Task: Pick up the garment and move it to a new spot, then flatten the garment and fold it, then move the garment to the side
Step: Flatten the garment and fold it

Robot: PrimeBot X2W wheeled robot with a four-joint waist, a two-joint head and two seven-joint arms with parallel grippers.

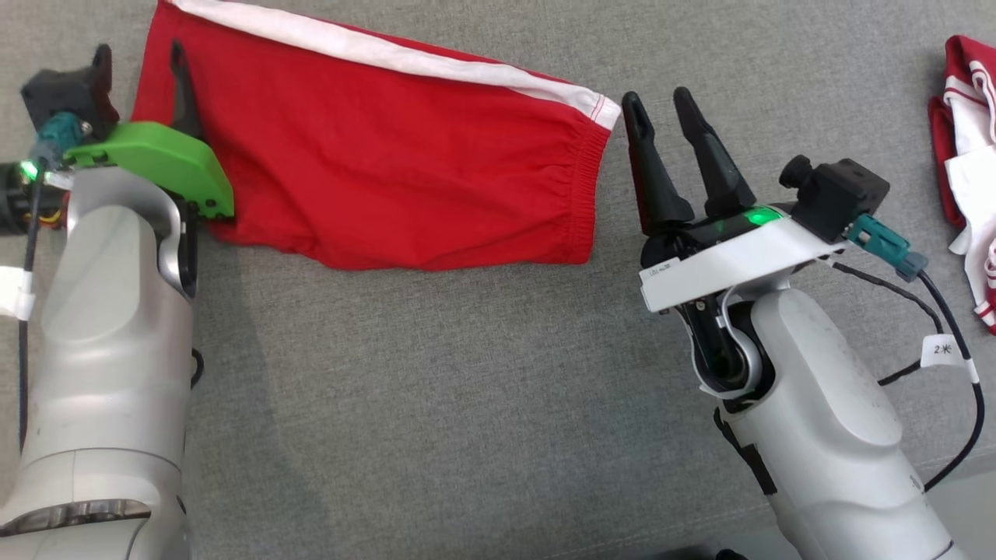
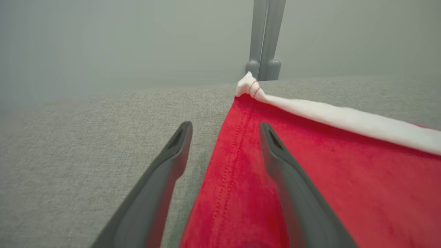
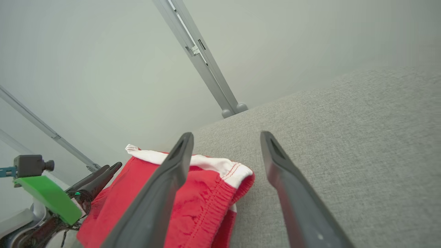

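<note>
Head view: a pair of red shorts (image 1: 389, 179) lies flat, folded in half, on a grey fabric-covered desk (image 1: 467, 389), towards the far left. A white side stripe (image 1: 405, 58) runs along their far edge, and the gathered elastic waistband (image 1: 583, 187) forms their right end. My right end effector (image 1: 658, 97) sits just beside that waistband, over bare desk, its two dark fingers spread wide and holding nothing. A second red and white garment (image 1: 969, 179) lies crumpled at the far right edge, well apart from the shorts.

Left wrist view: my left end effector (image 2: 224, 129) is also wide open and empty. It straddles the stitched leg hem (image 2: 227, 165), with one finger over grey desk and the other over red cloth; I cannot tell whether either finger touches the surface beneath it
</note>
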